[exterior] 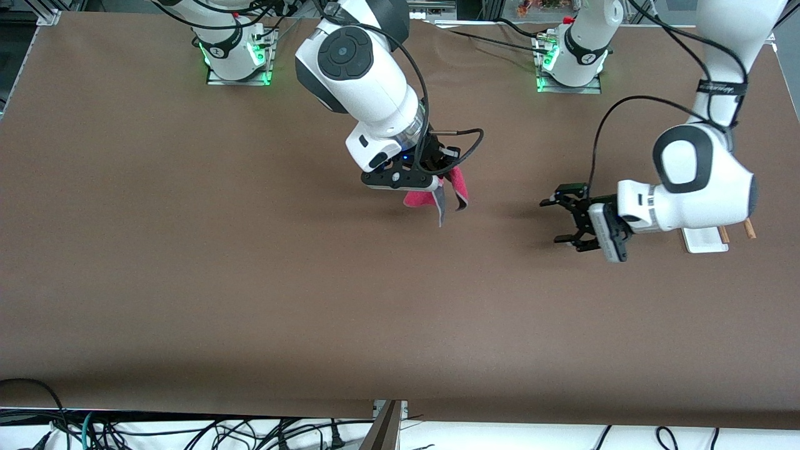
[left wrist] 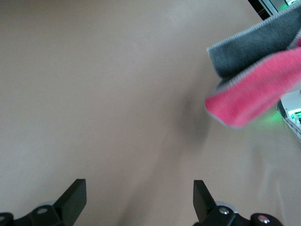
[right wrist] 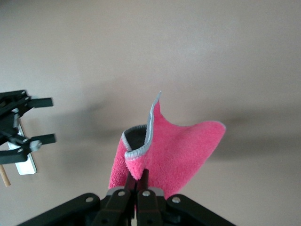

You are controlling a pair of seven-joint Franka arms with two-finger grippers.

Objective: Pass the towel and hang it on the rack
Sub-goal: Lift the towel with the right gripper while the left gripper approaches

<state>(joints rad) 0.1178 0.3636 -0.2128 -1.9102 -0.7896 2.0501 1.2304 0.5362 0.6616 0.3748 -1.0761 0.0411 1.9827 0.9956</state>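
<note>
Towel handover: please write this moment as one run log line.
right gripper: shut on towel, lifted | left gripper: open, empty | rack: bare

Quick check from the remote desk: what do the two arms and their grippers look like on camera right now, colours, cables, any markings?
Both arms are glossy white with dark grey or black joint caps. Black cables loop along each to the wrist. The right gripper has a white body and black fingers, with a small blue light at its wrist. The left gripper has black fingers on a white body. Green lights glow at both bases.

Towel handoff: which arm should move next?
Left. The left gripper is open, empty, facing the towel hanging from the shut right gripper, and the rack sits beside the left arm.
</note>
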